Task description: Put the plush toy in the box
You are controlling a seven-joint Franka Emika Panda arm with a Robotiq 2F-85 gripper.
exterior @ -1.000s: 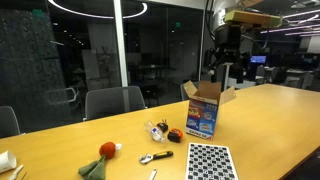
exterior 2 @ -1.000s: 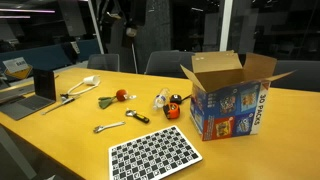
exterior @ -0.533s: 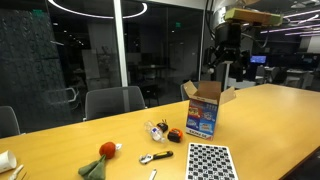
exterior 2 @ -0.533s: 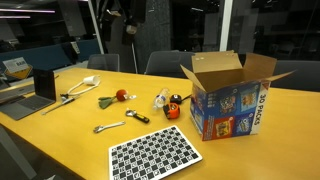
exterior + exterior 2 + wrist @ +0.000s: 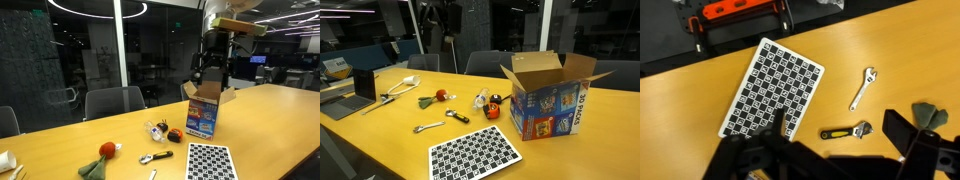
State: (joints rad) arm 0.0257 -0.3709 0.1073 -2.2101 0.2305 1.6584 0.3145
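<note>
Orange-red on top and dark green below, the plush toy (image 5: 101,155) lies on the wooden table (image 5: 270,110), well to the left of the box (image 5: 203,110) in an exterior view, with nothing touching it. Between the toy and the box there is clutter. A silver wrench (image 5: 152,158) lies about halfway to the box, and a small orange-and-black gadget (image 5: 175,134) sits just left of the box. The black-and-white checkered board (image 5: 208,160) lies flat in front of the box. The box stands upright with its top flaps open. The gripper (image 5: 213,70) hangs high above the table, far from the toy. In the wrist view its fingers (image 5: 912,138) are spread wide with nothing between them.

The step in hand, as I judge it, is the reach to the toy.
- Carry the arm away from the box at height, clear of the flaps and above the gadget and wrench.
- Descend only once the toy's round head is centred between the fingers in the wrist view. Right now that view shows only a grey-green scrap at its right edge, probably the leafy base (image 5: 931,113).
- Go for the head, not the leaves. The head should compress and hold, while the floppy base would likely slip out.
- Straddle the head with the jaws wide, stop just short of the table, then close gently.
</note>
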